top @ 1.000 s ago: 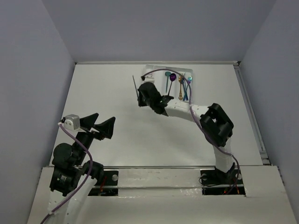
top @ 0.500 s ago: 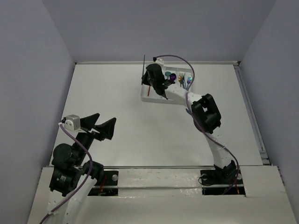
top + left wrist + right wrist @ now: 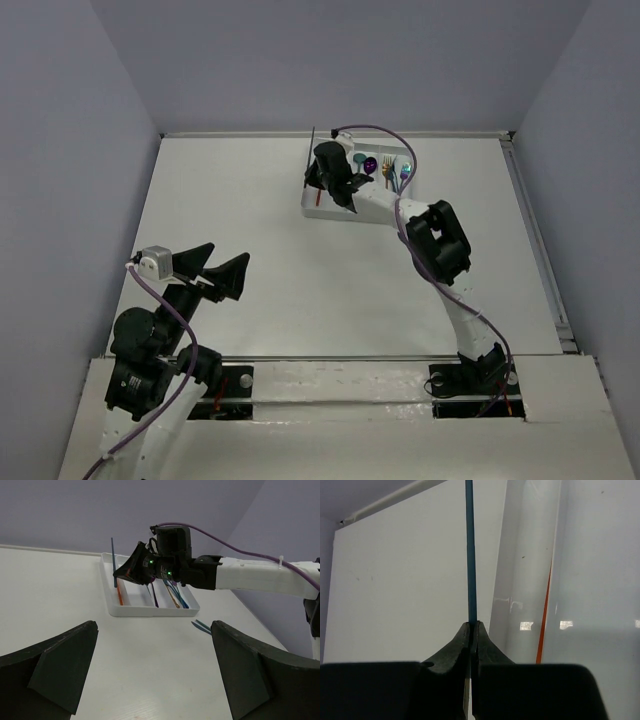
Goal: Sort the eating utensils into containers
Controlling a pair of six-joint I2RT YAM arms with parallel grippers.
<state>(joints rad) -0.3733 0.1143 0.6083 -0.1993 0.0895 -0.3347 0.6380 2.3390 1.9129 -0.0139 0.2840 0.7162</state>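
Right gripper [image 3: 471, 624] has edged further over the tray [image 3: 322, 211] — jaws clenched on the upright teal chopstick [image 3: 469, 550]; left gripper [image 3: 154, 626] jaws released.

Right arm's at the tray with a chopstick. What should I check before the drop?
1. Grip: right hand shut on teal chopstick, ok.
2. Tilt: chopstick stands upright, tray lies flat, not ok.
3. Target: red-orange chopstick lies in the leftmost compartment, ok.
4. Hand exactly over that compartment: cannot tell.
5. Left hand open, far from tray, ok.
6. All sorted: teal piece on the table beside the tray, not ok.
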